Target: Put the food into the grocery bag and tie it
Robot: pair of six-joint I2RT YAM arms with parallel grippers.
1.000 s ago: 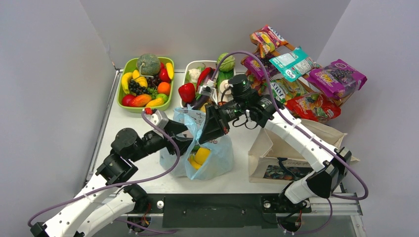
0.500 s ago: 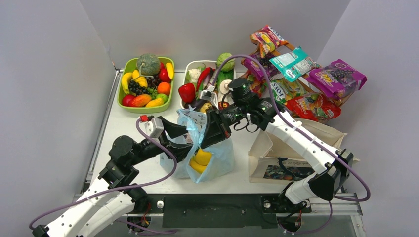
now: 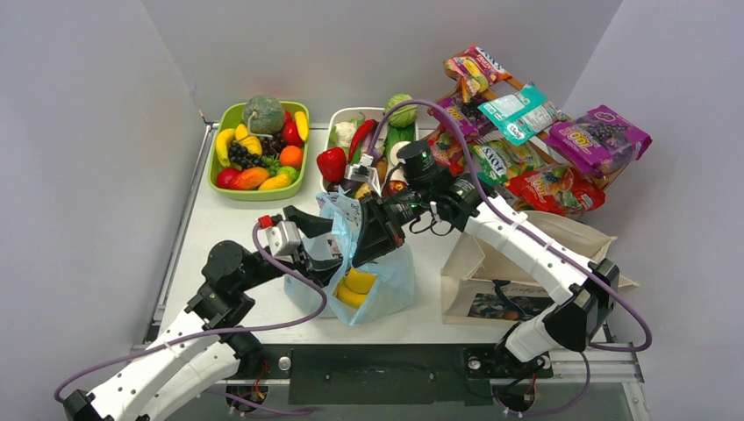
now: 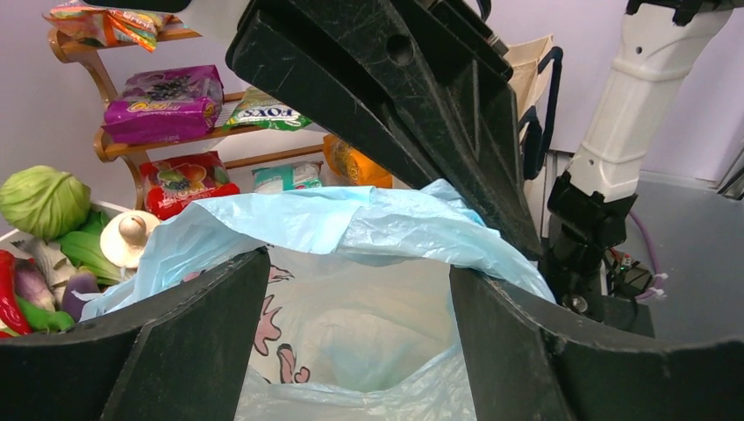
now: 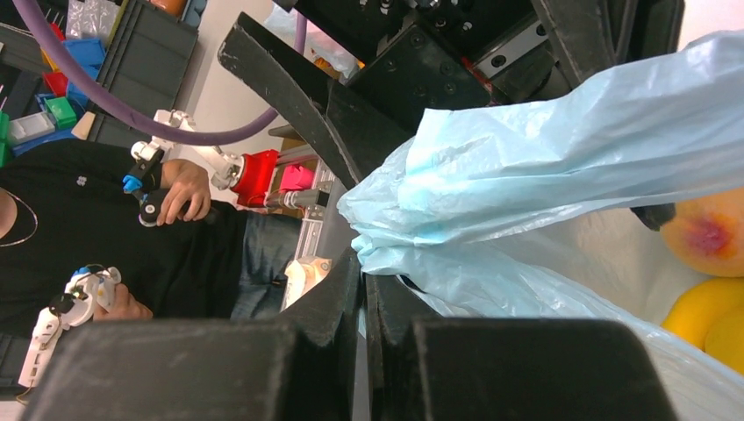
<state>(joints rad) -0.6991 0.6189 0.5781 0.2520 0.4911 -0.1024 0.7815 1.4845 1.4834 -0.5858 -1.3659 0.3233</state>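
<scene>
Top view: the grocery bag [image 3: 386,276] stood on the table [image 3: 228,219], mouth up, with yellow food [image 3: 355,285] showing inside. The left gripper [image 3: 338,246] was at the bag's 9 o'clock, fingers spread, one either side of the near rim. The right gripper [image 3: 360,254] came in from 1 o'clock with its tips down on the rim at the mouth. The canvas tote [image 3: 518,281] lay at the bag's 3 o'clock, the green tray [image 3: 213,171] of fruit at 11 o'clock, the white tray [image 3: 334,123] at 12 o'clock and the snack packets [image 3: 526,132] at 1 to 2 o'clock.

Left wrist: we saw the left fingers wide apart, released, nothing pinched. The bag's folded blue rim [image 4: 351,224] sat in the gap between them, towards 12 o'clock. The right gripper's black body filled the frame just above it. A cabbage [image 4: 44,200] and a mushroom [image 4: 132,237] were at 9 o'clock.

Right wrist: the right fingers [image 5: 333,298] were clenched together on the bag, with blue film [image 5: 561,167] bunched out of the seam towards 2 o'clock. Yellow food [image 5: 711,320] and an orange piece [image 5: 711,232] lay inside at 3 to 4 o'clock.
</scene>
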